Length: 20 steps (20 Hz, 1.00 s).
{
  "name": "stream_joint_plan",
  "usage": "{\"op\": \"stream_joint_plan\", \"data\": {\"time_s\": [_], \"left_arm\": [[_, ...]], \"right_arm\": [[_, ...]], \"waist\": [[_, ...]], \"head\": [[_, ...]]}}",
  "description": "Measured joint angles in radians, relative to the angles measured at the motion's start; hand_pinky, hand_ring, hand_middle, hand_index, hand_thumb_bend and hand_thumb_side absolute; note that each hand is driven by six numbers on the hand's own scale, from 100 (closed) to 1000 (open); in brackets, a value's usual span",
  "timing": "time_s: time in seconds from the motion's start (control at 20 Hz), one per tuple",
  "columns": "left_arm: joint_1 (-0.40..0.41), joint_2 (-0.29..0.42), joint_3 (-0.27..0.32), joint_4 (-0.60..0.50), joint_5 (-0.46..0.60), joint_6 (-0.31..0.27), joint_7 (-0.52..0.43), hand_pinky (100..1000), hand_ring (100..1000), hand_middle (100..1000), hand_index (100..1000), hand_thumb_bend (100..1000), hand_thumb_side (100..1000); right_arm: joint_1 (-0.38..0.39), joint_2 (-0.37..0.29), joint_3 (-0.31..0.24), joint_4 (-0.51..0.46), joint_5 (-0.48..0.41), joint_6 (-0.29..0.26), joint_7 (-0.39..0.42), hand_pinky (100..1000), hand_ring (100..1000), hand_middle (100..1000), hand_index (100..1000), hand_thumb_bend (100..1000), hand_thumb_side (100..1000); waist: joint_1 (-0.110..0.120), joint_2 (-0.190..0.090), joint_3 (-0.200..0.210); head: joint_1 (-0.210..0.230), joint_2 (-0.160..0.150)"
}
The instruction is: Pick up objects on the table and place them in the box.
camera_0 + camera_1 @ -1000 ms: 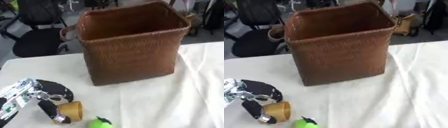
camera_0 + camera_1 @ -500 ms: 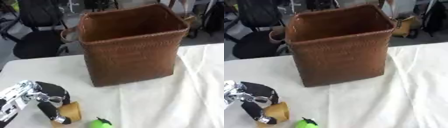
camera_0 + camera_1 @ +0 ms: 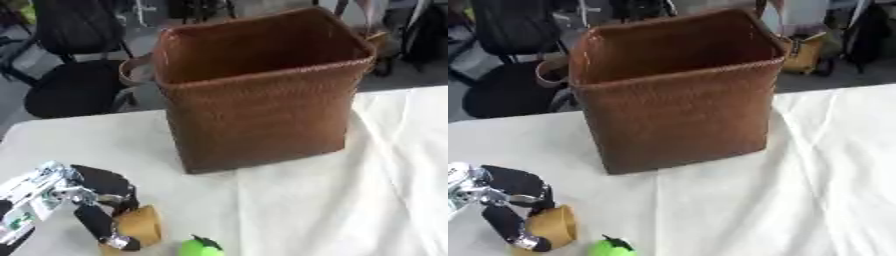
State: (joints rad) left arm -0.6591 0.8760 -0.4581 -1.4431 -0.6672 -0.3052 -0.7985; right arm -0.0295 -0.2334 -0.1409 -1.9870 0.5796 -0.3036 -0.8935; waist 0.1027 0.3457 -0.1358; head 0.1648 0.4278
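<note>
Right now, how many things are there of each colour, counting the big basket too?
Brown: 1, the woven basket.
Tan: 1, the small cup-like thing that the left hand is curled around.
Green: 1, the small round thing.
Total: 3.

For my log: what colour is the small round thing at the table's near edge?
Bright green with a dark tip, clearest in the left eye view.
</note>
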Motion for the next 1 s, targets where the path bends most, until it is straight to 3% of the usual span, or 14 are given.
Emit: {"op": "stream_joint_plan", "data": {"time_s": [0.5, 1.0], "left_arm": [[0.002, 0.006, 0.019, -0.047, 0.009, 0.017, -0.017, 833, 584, 411, 572, 100, 839], [0.029, 0.071, 0.036, -0.100, 0.027, 0.026, -0.026, 829, 585, 407, 564, 100, 790]], "right_arm": [[0.004, 0.000, 0.000, 0.000, 0.000, 0.000, 0.000, 663, 533, 582, 590, 100, 1000], [0.009, -0.018, -0.003, 0.000, -0.010, 0.000, 0.000, 664, 536, 582, 590, 100, 1000]], "waist": [[0.000, -0.004, 0.006], [0.004, -0.021, 0.014]], "head": [[-0.002, 0.000], [-0.005, 0.000]]}}
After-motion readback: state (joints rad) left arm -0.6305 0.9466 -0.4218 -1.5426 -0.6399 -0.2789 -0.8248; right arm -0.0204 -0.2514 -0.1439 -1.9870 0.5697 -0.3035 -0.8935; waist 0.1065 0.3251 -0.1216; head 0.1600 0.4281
